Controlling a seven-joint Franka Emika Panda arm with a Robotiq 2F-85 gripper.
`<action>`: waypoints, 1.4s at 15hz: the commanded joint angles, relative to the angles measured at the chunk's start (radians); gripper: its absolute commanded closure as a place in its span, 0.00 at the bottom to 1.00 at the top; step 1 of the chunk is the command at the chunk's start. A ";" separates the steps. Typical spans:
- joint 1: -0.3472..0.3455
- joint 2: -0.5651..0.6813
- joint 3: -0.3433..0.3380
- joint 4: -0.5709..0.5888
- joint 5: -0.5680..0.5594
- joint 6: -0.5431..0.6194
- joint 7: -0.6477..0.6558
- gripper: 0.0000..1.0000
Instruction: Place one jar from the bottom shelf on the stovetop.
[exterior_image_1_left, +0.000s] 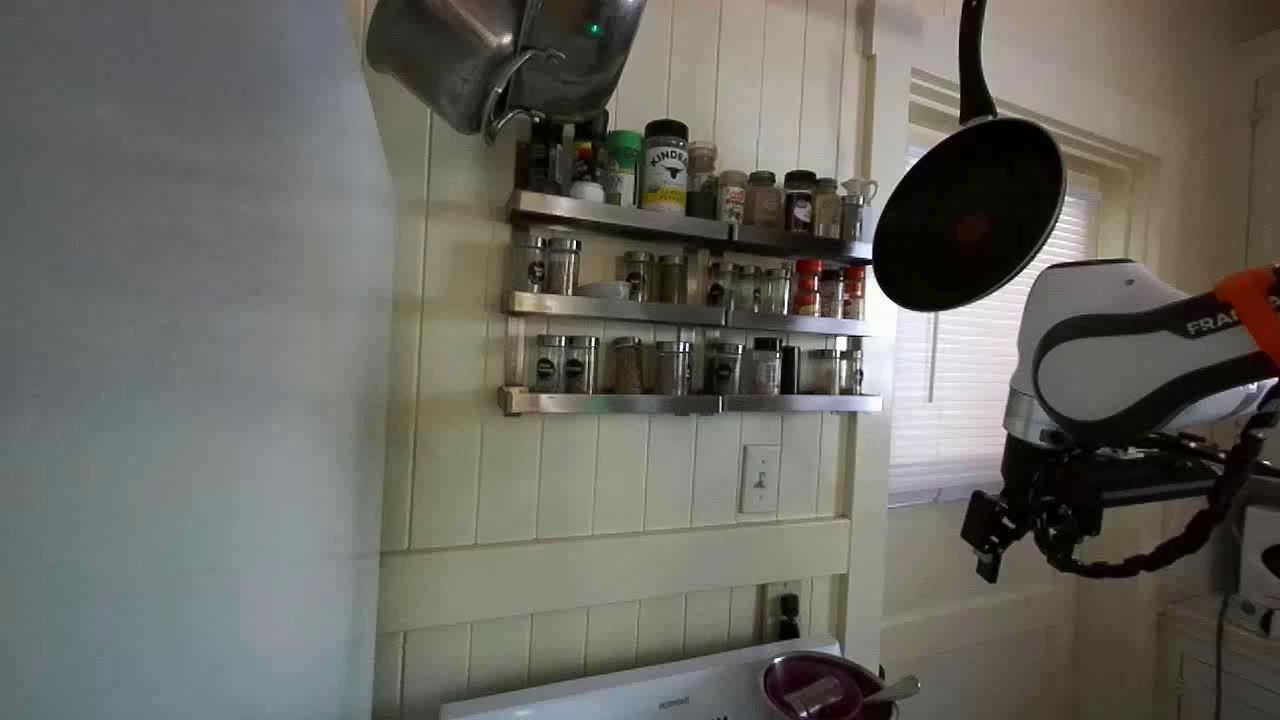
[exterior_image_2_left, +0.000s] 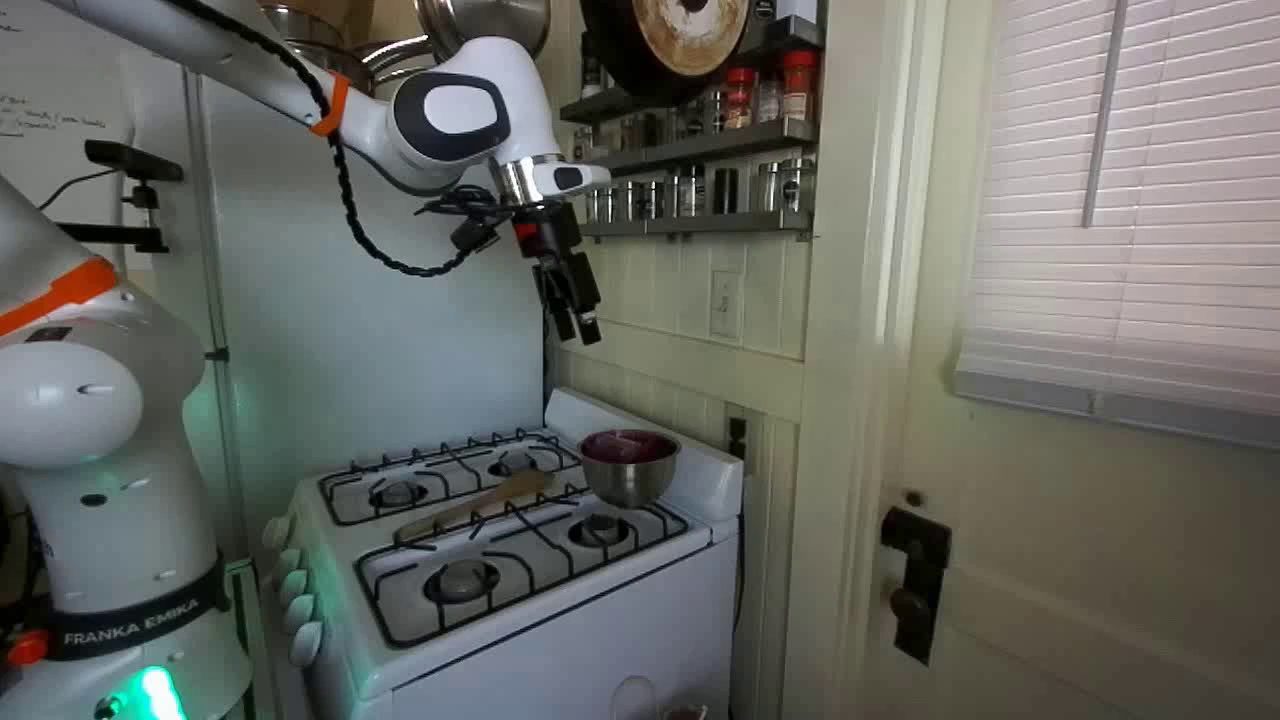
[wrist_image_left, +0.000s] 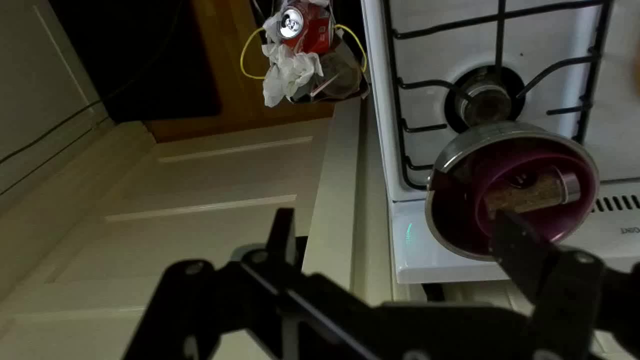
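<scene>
Behind the rail of the bottom shelf (exterior_image_1_left: 620, 404), which should stop anything sliding off, a row of small glass jars (exterior_image_1_left: 673, 369) stands upright, most with silver lids; the dark round labels (exterior_image_1_left: 574, 367) on some are too small to read. One more jar (wrist_image_left: 530, 195), glass with a silver lid and something brownish inside, lies on its side in a purple inner bowl (wrist_image_left: 565, 219), itself set in a steel bowl (exterior_image_2_left: 630, 487) at the back of the stovetop (wrist_image_left: 440, 55), close to the backguard (exterior_image_2_left: 705, 480). The nesting probably keeps so round a thing from rolling away; whether it is the jar the task wants I cannot tell, though if it is, the work looks as good as done. The gripper (wrist_image_left: 392, 220) hangs pointing downward, higher than the stovetop, its fingers (wrist_image_left: 281, 232) spread wide with nothing between them, so it is free to take hold of something. A dark frying pan (exterior_image_1_left: 970, 215) hangs by its handle near the shelves (handy for a cook, less so for a reach around it). As for print, a seasoning bottle (exterior_image_1_left: 665, 170) with a black cap on the top shelf (exterior_image_1_left: 620, 214) reads KINDE before its curve hides the rest, and the band (exterior_image_2_left: 130, 622) round the robot's base says FRANKA EMIKA. The lettering on the backguard is too blurred to trust.
</scene>
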 joint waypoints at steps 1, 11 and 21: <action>0.007 0.000 -0.006 0.002 -0.004 -0.002 0.003 0.00; 0.007 0.001 -0.006 0.002 -0.004 -0.002 0.003 0.00; 0.029 0.016 0.143 -0.002 -0.127 0.428 0.033 0.00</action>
